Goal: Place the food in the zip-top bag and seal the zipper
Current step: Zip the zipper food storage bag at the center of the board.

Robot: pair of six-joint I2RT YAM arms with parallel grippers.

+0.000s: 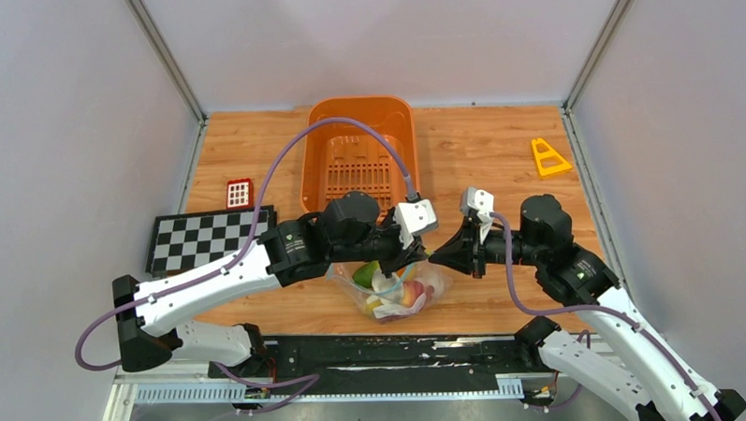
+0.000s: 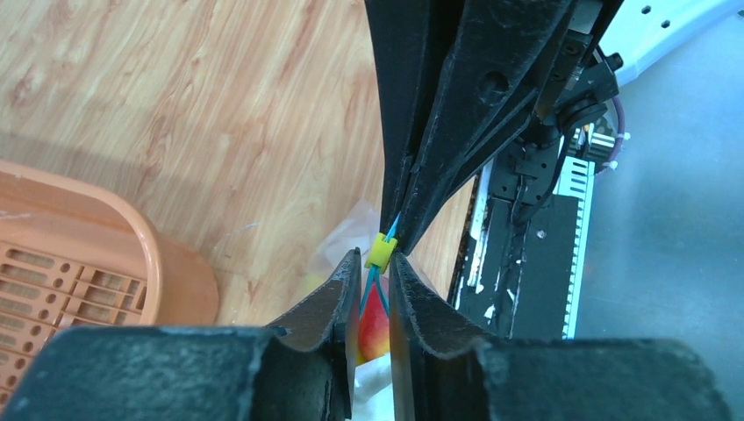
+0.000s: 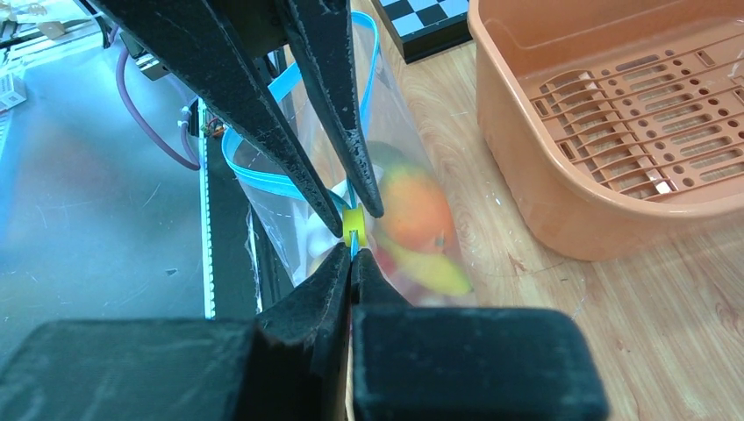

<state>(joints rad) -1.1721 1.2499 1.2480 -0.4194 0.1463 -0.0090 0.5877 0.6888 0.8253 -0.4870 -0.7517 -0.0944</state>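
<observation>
Right wrist view: you see the right end effector (image 3: 351,253) clenched on the zipper (image 3: 263,180), just beside its yellow slider (image 3: 354,219).
Your left end effector (image 2: 375,256): fingers narrowed around that slider; you cannot tell whether they clamp it.
The zip-top bag (image 1: 395,289): below both end effectors, the food (image 3: 417,210) inside it.
Hard to make out: food pieces blur behind the plastic.
Around: orange basket (image 1: 362,145) behind the bag; checkerboard (image 1: 211,237) and red grid block (image 1: 239,192) close together on the counter (image 1: 480,151), yellow triangle well apart.

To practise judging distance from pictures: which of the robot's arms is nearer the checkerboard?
Left. The left arm passes close by the near edge of the checkerboard; the right arm stands beyond the zip-top bag, far from it.
</observation>
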